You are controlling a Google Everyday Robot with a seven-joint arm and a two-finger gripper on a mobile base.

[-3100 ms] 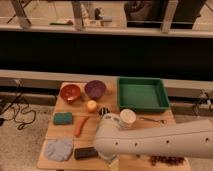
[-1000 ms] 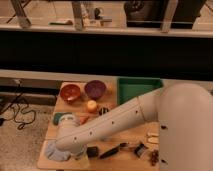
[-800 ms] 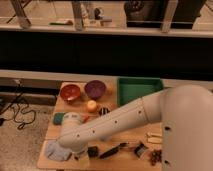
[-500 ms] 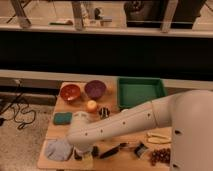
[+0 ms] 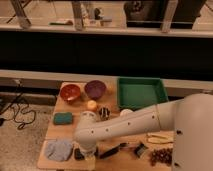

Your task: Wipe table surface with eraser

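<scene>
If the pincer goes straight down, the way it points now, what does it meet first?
Probably the eraser, the dark block on the table surface just under the pincer, beside the grey cloth. Depth is unclear, so this is a guess.

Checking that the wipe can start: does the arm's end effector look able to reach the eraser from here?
Probably yes. The end effector hangs right over the eraser, beside the grey cloth; nothing seems to lie between them.

Smooth white arm (image 5: 125, 127): tubular shell, bulbous rounded joints, widening to a broad pale casing. Its gripper (image 5: 85, 153) (largely hidden beneath wrist) sits low over table surface (image 5: 59, 133), front-left corner.
</scene>
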